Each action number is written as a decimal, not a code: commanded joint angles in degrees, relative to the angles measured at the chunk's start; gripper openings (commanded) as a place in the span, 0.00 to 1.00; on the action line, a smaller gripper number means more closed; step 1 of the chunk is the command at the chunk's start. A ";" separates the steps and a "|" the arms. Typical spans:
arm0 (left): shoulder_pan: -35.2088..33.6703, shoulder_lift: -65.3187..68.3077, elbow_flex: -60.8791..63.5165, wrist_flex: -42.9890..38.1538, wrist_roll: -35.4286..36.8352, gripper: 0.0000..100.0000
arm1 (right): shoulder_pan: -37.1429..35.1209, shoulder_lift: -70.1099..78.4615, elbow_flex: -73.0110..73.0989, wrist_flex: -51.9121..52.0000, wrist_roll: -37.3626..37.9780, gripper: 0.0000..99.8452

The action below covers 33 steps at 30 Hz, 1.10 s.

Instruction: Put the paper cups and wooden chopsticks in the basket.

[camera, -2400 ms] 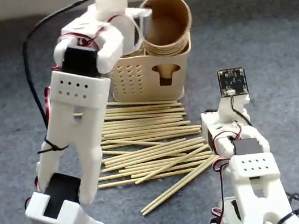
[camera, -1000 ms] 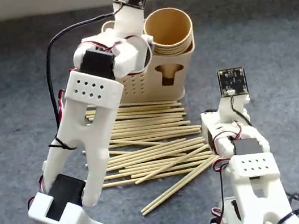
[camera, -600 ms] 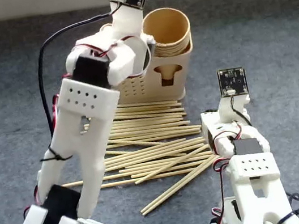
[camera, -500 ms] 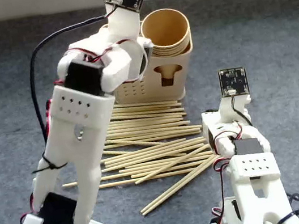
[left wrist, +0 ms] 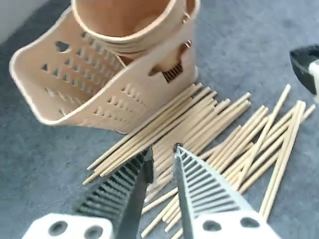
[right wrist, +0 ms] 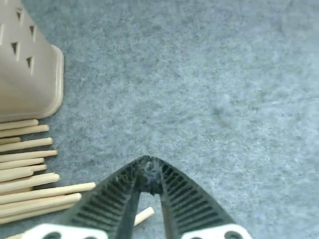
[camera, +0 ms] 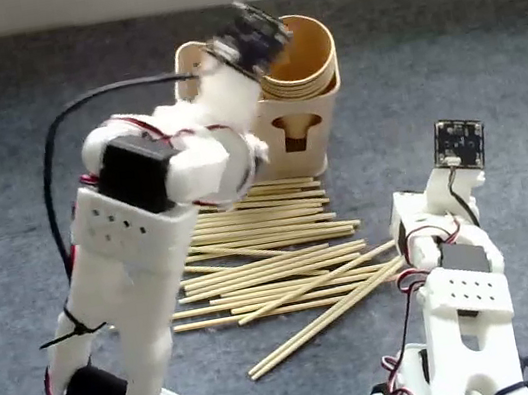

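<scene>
Cups (camera: 306, 54) sit nested in a stack at one end of the basket (camera: 300, 141), with their rims above its edge. The basket stands upright on the grey carpet (camera: 494, 58). Its pale walls are perforated, and there is a cut-out handle in the long front wall below the cups. In the left wrist view a small dark mark (left wrist: 172, 73) shows on the basket's wall just under the cups. It is too blurred to read.

Chopsticks (camera: 274, 257) lie loose on the carpet in front of the basket. Most are roughly parallel in a flat heap whose far edge nearly reaches the basket's base. A few lie crossed at an angle on the near side, toward the right arm (camera: 460, 276).

The left arm (camera: 141, 248) rises tall from its base and bends forward over the heap. Its wrist is just in front of the basket, and its camera board (camera: 252, 37) overlaps the basket's rim in the high view. The left gripper (left wrist: 162, 149) points down at the chopsticks next to the basket. Its fingers (left wrist: 192, 174) are a narrow gap apart and hold nothing.

The right arm is low and folded, to the right of the heap. The right gripper (right wrist: 148, 172) points down at bare carpet, with its fingertips pressed together and nothing between them. One chopstick end (right wrist: 142, 215) lies just beneath its fingers. The heap and a corner of the basket (right wrist: 30, 74) lie off to one side of it.
</scene>
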 commanded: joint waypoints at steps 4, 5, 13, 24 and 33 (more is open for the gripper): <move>8.22 -2.51 13.93 -1.76 -3.78 0.02 | 1.36 -1.10 -1.01 -1.45 -1.76 0.01; 8.75 -2.51 16.04 -3.08 -3.60 0.02 | 1.36 -1.10 -1.01 -1.45 -1.85 0.01; 14.73 -2.51 33.89 -15.38 -3.16 0.06 | 4.88 -1.10 -1.10 -4.18 -1.85 0.01; 16.57 -1.98 48.92 -32.18 4.92 0.16 | 9.71 -1.10 -1.01 -6.81 -4.57 0.01; 16.48 -1.89 55.08 -40.35 8.18 0.16 | 9.71 -1.10 -1.01 -6.81 -4.57 0.01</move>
